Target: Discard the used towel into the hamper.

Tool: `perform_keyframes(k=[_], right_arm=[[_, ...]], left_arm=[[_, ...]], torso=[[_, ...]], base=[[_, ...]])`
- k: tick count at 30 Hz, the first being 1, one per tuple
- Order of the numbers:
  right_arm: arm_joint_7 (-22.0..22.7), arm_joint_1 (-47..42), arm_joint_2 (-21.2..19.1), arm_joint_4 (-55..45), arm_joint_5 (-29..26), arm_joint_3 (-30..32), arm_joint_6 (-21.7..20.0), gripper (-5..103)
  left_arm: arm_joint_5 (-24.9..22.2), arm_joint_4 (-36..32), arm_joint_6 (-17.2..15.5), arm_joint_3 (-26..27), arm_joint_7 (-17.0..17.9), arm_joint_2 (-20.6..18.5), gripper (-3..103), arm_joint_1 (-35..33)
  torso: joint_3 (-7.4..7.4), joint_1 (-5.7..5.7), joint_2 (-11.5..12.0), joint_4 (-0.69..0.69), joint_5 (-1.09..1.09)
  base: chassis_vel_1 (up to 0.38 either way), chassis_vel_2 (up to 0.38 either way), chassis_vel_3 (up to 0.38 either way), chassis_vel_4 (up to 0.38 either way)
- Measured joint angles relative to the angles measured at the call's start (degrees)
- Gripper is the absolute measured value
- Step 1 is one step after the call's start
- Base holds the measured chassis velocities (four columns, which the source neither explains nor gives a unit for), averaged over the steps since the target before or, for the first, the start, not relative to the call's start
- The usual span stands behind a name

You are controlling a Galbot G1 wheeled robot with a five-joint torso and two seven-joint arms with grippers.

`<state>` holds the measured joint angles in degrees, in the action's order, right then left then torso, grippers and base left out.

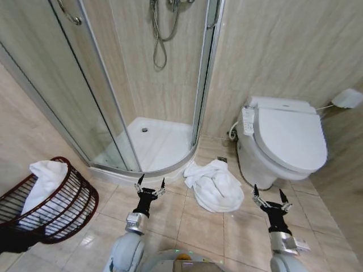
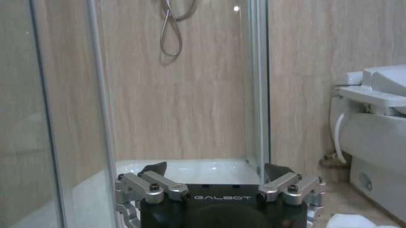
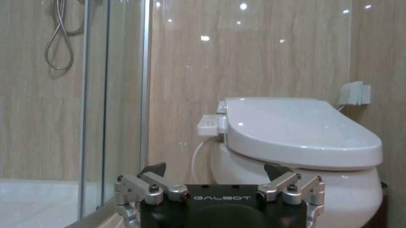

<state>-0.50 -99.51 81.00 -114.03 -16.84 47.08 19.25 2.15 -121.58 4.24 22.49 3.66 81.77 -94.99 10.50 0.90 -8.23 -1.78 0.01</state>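
1. While both my arms reach forward low over the tiled floor (image 1: 204,229), my left claw (image 1: 150,185) points forward with its fingers spread and released, near the shower tray (image 1: 161,144); my right claw (image 1: 271,198) stands likewise unclenched beside the toilet (image 1: 283,141).
2. Between them a crumpled white towel (image 1: 212,184) lies on the floor; the hamper (image 1: 54,207) sits far left, tilted, another white towel (image 1: 42,184) draped in it.
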Motion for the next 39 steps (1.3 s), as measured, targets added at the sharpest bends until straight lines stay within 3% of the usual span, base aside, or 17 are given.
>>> perform_keyframes(k=[15,28,39], right_arm=[[0.3,0.4,-0.9,1.1,-0.2,-0.3,0.1,100],[0.6,1.6,-0.6,3.9,0.5,-1.5,0.5,100],[1.3,3.8,0.3,6.8,1.2,-3.2,-0.8,100]], left_arm=[[0.3,0.8,0.6,0.1,0.2,0.1,100,-0.4],[-3.8,6.9,6.0,1.5,1.0,0.5,100,0.8],[-4.2,7.7,6.9,2.5,1.0,0.5,100,0.4]], torso=[[0.00,0.00,0.0,0.00,0.00],[0.00,0.00,0.0,0.01,-0.02],[0.00,0.00,0.0,0.00,-0.01]], base=[[-0.047,0.040,0.053,-0.045],[-0.041,0.054,0.046,-0.054],[-0.018,0.016,0.020,-0.019]])
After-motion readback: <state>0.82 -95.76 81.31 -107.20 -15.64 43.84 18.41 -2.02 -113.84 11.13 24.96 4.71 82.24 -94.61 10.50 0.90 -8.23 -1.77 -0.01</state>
